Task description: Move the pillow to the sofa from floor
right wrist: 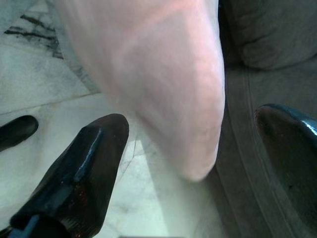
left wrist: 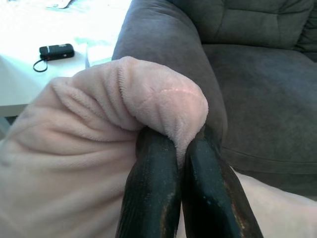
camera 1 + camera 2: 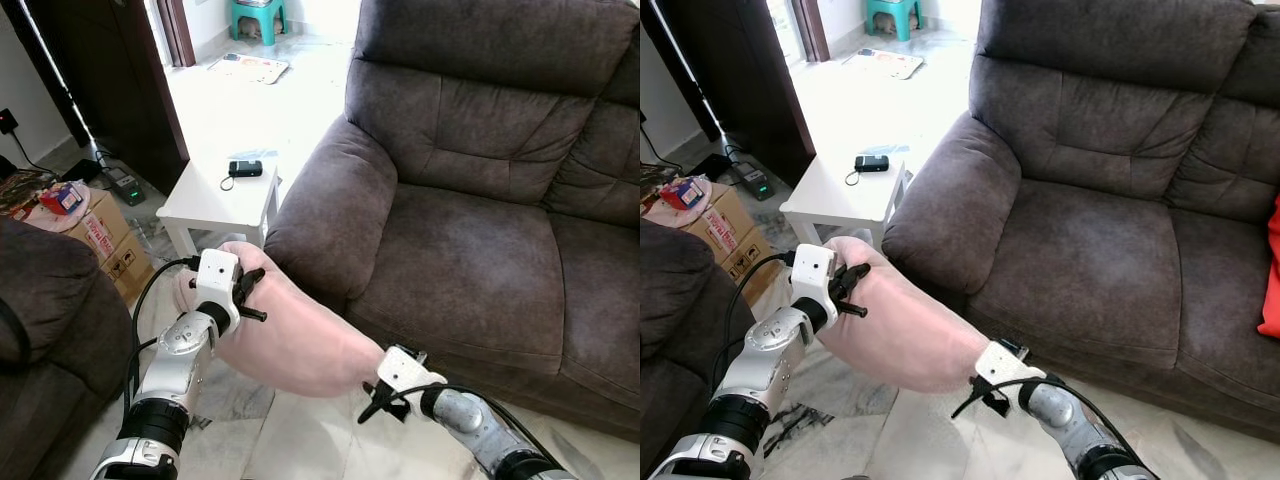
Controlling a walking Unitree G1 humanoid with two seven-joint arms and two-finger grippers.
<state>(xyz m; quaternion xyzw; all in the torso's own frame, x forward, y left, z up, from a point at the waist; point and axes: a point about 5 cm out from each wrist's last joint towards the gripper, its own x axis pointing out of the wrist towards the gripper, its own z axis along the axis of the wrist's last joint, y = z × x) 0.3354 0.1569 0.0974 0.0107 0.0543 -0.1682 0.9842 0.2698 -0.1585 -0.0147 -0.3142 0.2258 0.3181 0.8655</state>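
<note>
Left eye view showed a pale pink pillow [image 3: 290, 335] held off the floor [image 3: 300, 440] in front of a dark brown sofa [image 3: 470, 230], its upper end level with the sofa's rounded armrest [image 3: 330, 215] and its lower end hanging near the base of the seat. The left tool [image 3: 245, 297] was clenched on the pillow's upper corner; in the left wrist view its two black fingers [image 2: 153, 193] stood pressed together with a fold of the plush fabric [image 2: 148, 99] pinched between their tips. The right tool [image 3: 378, 398] sat at the pillow's lower end, just in front of the sofa's front edge. In the right wrist view its fingers [image 1: 79, 173] were spread wide apart, with the pillow's rounded lower corner [image 1: 168, 89] hanging between them and touching neither, so this tool was released. The pillow lay apart from the seat cushion [image 3: 470, 270], not resting on it. Beside the armrest stood a small white desk [image 3: 215, 200] carrying a black device with a cord loop [image 3: 244, 169]. To the robot's left were a cardboard box [image 3: 100, 235] and the arm of another dark seat [image 3: 50, 300]. At the far end of the seat in the right eye view, a strip of red fabric [image 3: 1270, 270] showed at the picture's edge. Farther back on the bright tiled floor stood a teal stool [image 3: 258, 18].
</note>
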